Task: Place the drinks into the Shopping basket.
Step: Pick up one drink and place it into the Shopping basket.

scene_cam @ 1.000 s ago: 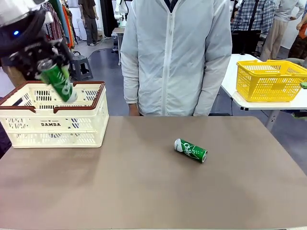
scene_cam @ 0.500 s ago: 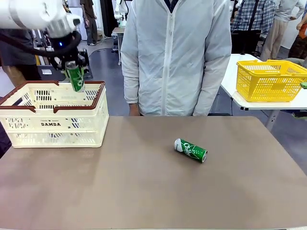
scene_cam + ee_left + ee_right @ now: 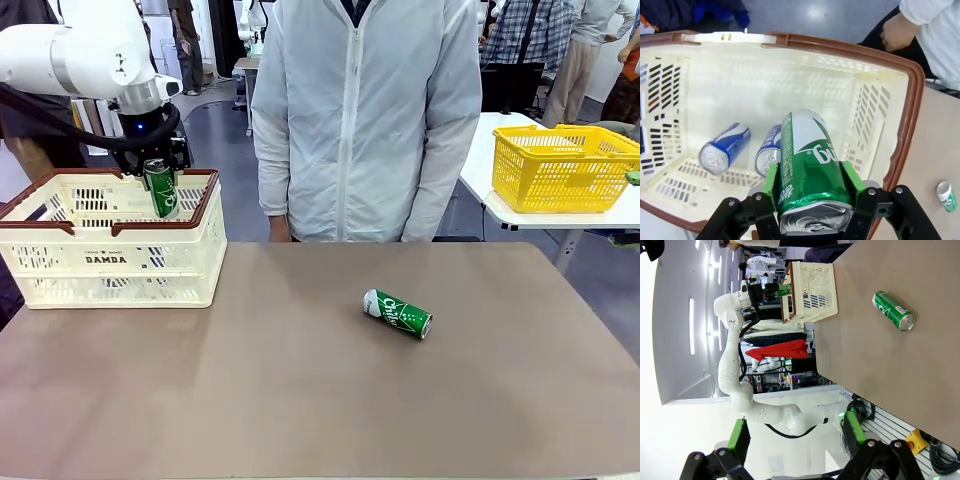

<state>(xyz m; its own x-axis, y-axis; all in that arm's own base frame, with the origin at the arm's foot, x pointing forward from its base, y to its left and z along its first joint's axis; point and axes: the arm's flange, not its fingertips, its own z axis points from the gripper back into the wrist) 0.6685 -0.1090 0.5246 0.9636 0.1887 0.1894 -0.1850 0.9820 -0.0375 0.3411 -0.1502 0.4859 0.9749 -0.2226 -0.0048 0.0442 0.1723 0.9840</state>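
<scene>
Drinks are split between two places. One green can [image 3: 161,195] is clamped in the left gripper [image 3: 811,192], whose green pads press on either side of the can near its silver top. We see the can roughly upright partway into the Shopping basket [image 3: 105,260], its lower end below the brown rim. The left wrist view looks down along the can into the basket, where two blue cans stand upright on the slotted floor: one [image 3: 725,152] toward the side wall, the other [image 3: 768,156] just beside it and partly hidden behind the held can. We cannot tell whether those two touch.

The basket stands at the left end of the worktop [image 3: 300,400], by the far edge. A second green can [image 3: 397,313] lies on its side on the worktop, well apart from the basket and right of the middle, its silver top turned away from the basket.

The right gripper [image 3: 795,434] has its fingers spread wide with nothing between them, and it is held away from the worktop.

A person [image 3: 365,120] in a pale zipped jacket stands at the far side. A yellow basket [image 3: 565,165] sits on a separate white table behind, to the right.
</scene>
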